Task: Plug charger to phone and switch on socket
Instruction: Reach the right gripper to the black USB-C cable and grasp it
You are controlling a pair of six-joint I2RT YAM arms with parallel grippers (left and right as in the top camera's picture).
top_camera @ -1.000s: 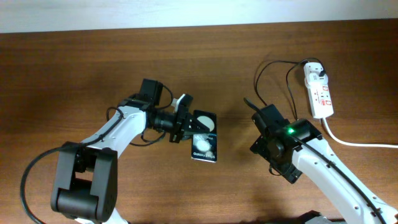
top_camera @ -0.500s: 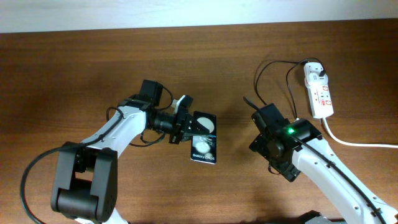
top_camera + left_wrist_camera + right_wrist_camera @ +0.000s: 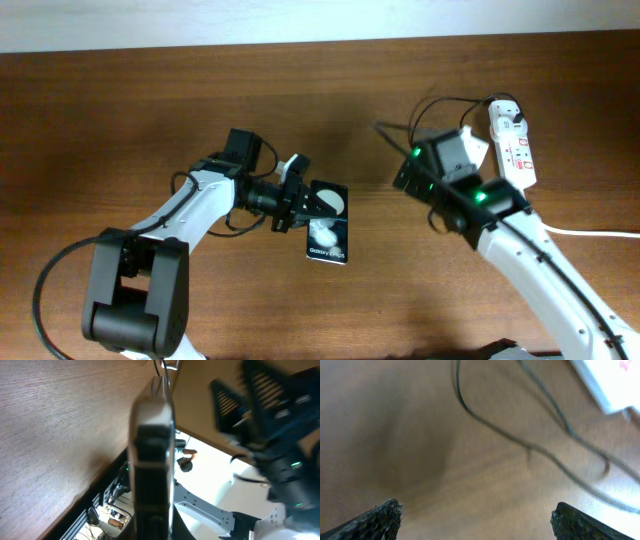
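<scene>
Two grippers are at work, so start with your left gripper (image 3: 302, 204). It is pinching the phone (image 3: 328, 226) by the edge nearest its arm. In the view from above, the phone sits near the middle of the table (image 3: 120, 120), a bit to the left. You can see its black face with two white round patches. It looks tilted, but you cannot tell if its far corner touches the wood. In the left wrist view you look right along the thin edge of the phone (image 3: 152, 475), with the brown wood off to one side.

Now look at your right gripper (image 3: 480, 522). Its two black fingertips (image 3: 382, 517) are spread far apart at the bottom corners of the right wrist view. Nothing is between them but wood. The thin black cable of the charger (image 3: 495, 430) lies in curves on the table ahead of them, not touching them. A white corner of the socket (image 3: 615, 385) peeks in at the top right.

From above, the right arm (image 3: 520, 250) reaches up from the lower right. The charger (image 3: 445, 100) loops across the wood just past the arm and runs to the far end of the socket (image 3: 512, 150). The socket lies by the right edge, with small red marks on it. Its thick white cord (image 3: 575, 229) trails off to the right. The phone and the charger are well apart. You cannot tell where the small plug tip is.
</scene>
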